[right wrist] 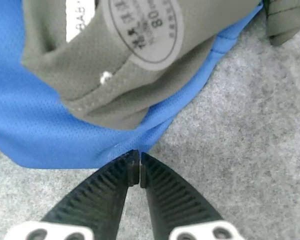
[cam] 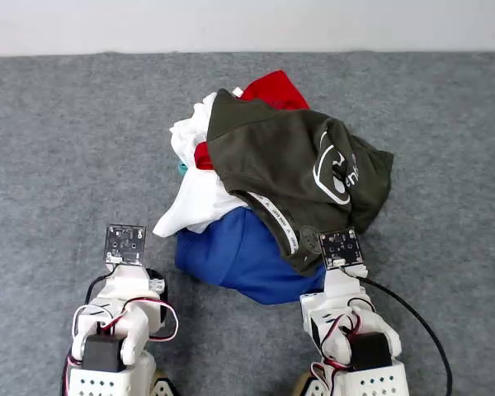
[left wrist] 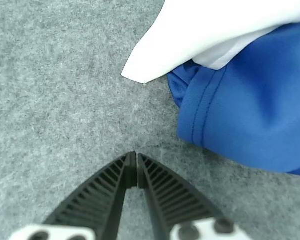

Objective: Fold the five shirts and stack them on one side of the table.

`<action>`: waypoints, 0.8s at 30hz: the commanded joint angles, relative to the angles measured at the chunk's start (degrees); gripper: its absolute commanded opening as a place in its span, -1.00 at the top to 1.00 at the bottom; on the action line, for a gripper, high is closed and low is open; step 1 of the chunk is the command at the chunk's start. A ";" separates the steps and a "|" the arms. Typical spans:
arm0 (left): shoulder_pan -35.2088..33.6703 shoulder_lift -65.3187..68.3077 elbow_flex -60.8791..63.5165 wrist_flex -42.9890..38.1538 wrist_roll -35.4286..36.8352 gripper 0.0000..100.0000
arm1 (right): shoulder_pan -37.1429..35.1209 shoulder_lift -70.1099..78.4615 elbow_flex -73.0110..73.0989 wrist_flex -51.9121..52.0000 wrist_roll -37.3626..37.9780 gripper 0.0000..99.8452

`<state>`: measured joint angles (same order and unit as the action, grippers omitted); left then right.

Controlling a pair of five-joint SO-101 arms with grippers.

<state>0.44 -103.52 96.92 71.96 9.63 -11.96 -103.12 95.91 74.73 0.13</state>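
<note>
Five shirts lie heaped mid grey felt counter point(cam: 58, 148), olive cotton shirt point(cam: 289, 165) draped over blue mesh shirt point(cam: 239, 256); left pincer point(left wrist: 136, 172) and right pincer point(right wrist: 140, 170) sit pinched closed and empty at the heap's near edge, apparently parked before a first pick.

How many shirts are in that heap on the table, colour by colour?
Dark green shirt: 1
Red shirt: 1
White shirt: 1
Blue shirt: 1
Teal shirt: 1 (just a sliver peeking out, the rest is buried)
Total: 5
</note>
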 commanded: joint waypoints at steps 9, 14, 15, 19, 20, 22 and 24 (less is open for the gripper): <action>0.18 -0.62 -0.48 0.18 0.53 0.97 | 0.66 -0.66 0.62 0.22 0.53 0.98; 0.18 -0.62 -0.48 0.18 0.53 0.97 | 0.66 -0.66 0.62 0.22 0.53 0.98; 0.18 -0.62 -0.48 0.18 0.53 0.97 | 0.66 -0.66 0.62 0.22 0.53 0.98; 0.18 -0.62 -0.48 0.18 0.53 0.97 | 0.66 -0.66 0.62 0.22 0.53 0.98; 0.18 -0.62 -0.48 0.18 0.53 0.97 | 0.66 -0.66 0.62 0.22 0.53 0.98; 0.26 -0.62 -0.48 0.18 0.44 0.97 | 0.66 -0.66 0.62 0.22 0.53 0.98; 0.62 -0.62 -0.48 0.09 0.44 0.97 | 0.66 -0.66 0.62 0.22 0.53 0.98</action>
<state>0.44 -103.52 96.92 71.96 9.63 -11.96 -103.12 95.91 74.73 0.13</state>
